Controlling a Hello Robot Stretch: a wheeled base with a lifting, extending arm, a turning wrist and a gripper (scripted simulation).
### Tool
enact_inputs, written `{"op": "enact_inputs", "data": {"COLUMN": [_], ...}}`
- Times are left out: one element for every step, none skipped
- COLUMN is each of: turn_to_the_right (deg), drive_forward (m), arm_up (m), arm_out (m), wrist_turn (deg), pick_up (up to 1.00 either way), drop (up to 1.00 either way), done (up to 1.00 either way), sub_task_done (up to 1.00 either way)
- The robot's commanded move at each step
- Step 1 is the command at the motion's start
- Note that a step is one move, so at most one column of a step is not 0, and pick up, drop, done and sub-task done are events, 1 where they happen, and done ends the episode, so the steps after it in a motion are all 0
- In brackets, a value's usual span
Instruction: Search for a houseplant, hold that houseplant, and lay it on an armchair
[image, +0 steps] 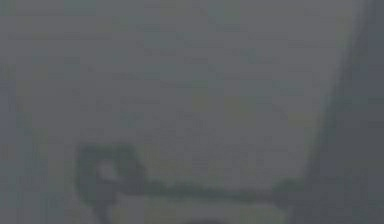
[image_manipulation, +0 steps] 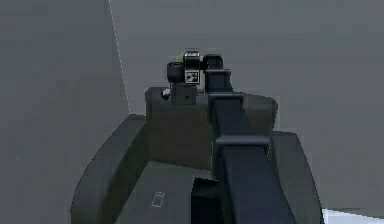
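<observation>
A dark grey armchair (image_manipulation: 175, 140) with thick rounded armrests takes up the lower middle of the arm side view. The arm (image_manipulation: 240, 150) rises from the bottom edge and reaches out over the chair's seat toward its backrest. Two white marked squares (image_manipulation: 190, 78) stand at the arm's far end, above the backrest's top edge. The gripper (image_manipulation: 178, 72) is a small dark mass just left of them, against the grey wall. A faint pale-green bit (image_manipulation: 190, 52) sits at its top. I cannot tell whether the gripper holds anything.
Behind the armchair two grey walls meet at a corner (image_manipulation: 116, 60), the left one darker. A strip of pale floor (image_manipulation: 350, 215) shows at the arm side view's bottom right. In the forward view a dark low shape (image: 112, 172) lies at the bottom left before a grey surface.
</observation>
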Motion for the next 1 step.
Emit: {"op": "enact_inputs", "data": {"turn_to_the_right": [0.0], "drive_forward": [0.00], "arm_up": [-0.34], "arm_out": [0.00], "wrist_turn": [0.0], "pick_up": [0.00], "drop": [0.00], "done": [0.00], "sub_task_done": [0.00]}}
